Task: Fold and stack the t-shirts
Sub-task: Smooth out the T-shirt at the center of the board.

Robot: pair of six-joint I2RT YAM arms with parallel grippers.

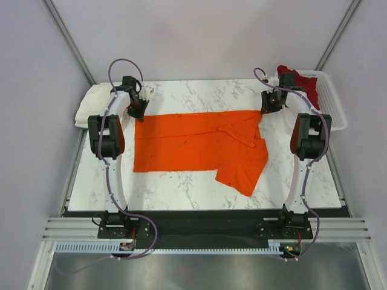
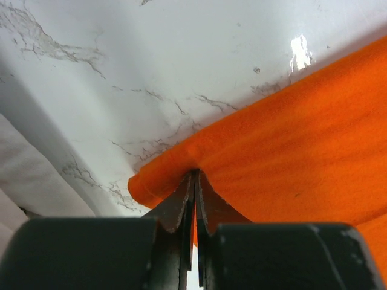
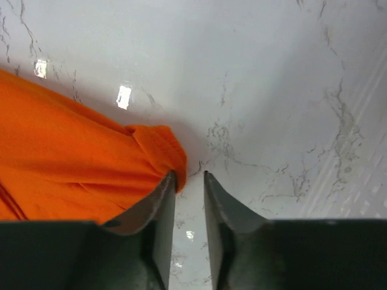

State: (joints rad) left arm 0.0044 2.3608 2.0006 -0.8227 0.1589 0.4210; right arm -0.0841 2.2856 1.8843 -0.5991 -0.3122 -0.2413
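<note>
The bright orange t-shirt (image 1: pixel 199 148) lies spread across the marble table, one sleeve part sticking out at the front right. My left gripper (image 1: pixel 138 112) is at the shirt's far left corner, shut on the orange cloth edge (image 2: pixel 181 166). My right gripper (image 1: pixel 266 109) is at the far right corner, jaws a little apart; the orange corner (image 3: pixel 160 148) lies against the left finger (image 3: pixel 158 199), with bare table between the jaws. The dark red t-shirt (image 1: pixel 302 81) lies in the basket. The cream-white t-shirt (image 1: pixel 91 106) lies folded at the table's far left edge.
A white plastic mesh basket (image 1: pixel 331 99) stands at the far right of the table. Grey walls close the back and sides. Bare marble (image 1: pixel 181 190) shows in front of the orange shirt.
</note>
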